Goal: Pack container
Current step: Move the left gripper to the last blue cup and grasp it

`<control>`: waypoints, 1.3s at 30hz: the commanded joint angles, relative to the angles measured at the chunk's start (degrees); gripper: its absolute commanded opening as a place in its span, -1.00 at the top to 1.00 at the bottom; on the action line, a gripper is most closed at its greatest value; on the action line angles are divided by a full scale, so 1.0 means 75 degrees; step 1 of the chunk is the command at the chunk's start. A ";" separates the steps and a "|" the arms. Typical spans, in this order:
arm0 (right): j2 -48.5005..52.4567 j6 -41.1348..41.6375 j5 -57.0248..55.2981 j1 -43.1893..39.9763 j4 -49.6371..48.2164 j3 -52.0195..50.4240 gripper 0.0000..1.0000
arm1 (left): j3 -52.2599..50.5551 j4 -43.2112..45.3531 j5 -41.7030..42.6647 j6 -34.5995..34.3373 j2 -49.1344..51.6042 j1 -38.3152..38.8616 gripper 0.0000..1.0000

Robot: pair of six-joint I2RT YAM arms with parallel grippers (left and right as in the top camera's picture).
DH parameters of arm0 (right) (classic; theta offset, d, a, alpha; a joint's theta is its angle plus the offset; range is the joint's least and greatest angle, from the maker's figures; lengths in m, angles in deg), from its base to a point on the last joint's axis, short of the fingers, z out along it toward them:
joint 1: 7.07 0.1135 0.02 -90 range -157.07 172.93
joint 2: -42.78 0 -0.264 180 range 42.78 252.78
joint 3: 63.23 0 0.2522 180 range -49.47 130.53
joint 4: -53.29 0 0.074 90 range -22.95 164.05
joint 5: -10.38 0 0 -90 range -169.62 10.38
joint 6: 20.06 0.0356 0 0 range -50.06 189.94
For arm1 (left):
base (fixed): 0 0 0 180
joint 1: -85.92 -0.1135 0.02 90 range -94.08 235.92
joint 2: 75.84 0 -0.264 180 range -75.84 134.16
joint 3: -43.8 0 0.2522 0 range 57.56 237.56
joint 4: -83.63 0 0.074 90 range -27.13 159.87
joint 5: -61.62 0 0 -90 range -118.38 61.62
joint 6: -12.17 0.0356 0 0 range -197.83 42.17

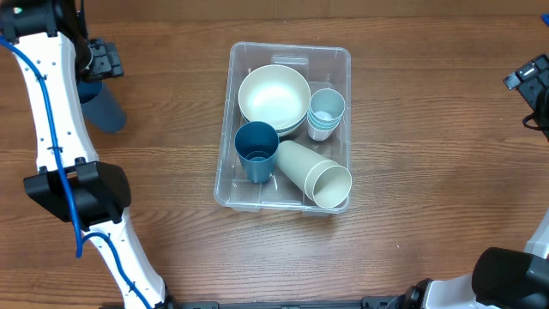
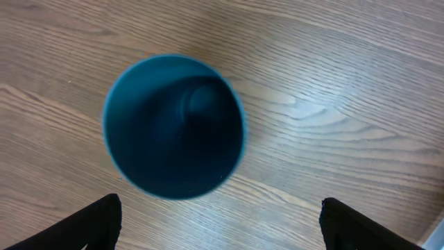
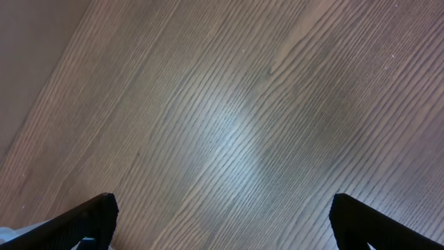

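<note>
The clear plastic container sits mid-table. Inside it are stacked cream bowls, stacked light blue cups, a dark teal cup and a cream cup lying on its side. Another dark blue cup stands upright on the table at the far left. It also shows in the left wrist view, seen from above. My left gripper is open and hovers over this cup, not touching it. My right gripper is open and empty above bare wood at the far right.
The left arm runs down the left side of the table. The right arm sits at the right edge. A table edge shows at the upper left of the right wrist view.
</note>
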 commanded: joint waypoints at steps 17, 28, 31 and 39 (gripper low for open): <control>-0.0017 0.0035 -0.0023 0.0020 -0.0041 0.0096 -1.00 | 0.0032 0.0221 0.1818 0.1405 0.0944 -0.0154 0.43; -0.0017 0.0035 -0.0023 0.0020 -0.0041 0.0096 -1.00 | 0.0268 0.0076 0.1684 0.1061 0.1207 -0.0079 0.92; -0.0017 0.0035 -0.0023 0.0020 -0.0041 0.0096 -1.00 | 0.0906 -0.0367 0.1492 0.1064 0.1058 0.0090 0.92; -0.0017 0.0035 -0.0023 0.0020 -0.0041 0.0096 -1.00 | 0.1125 -0.0740 0.1274 0.0892 0.0606 0.0321 0.92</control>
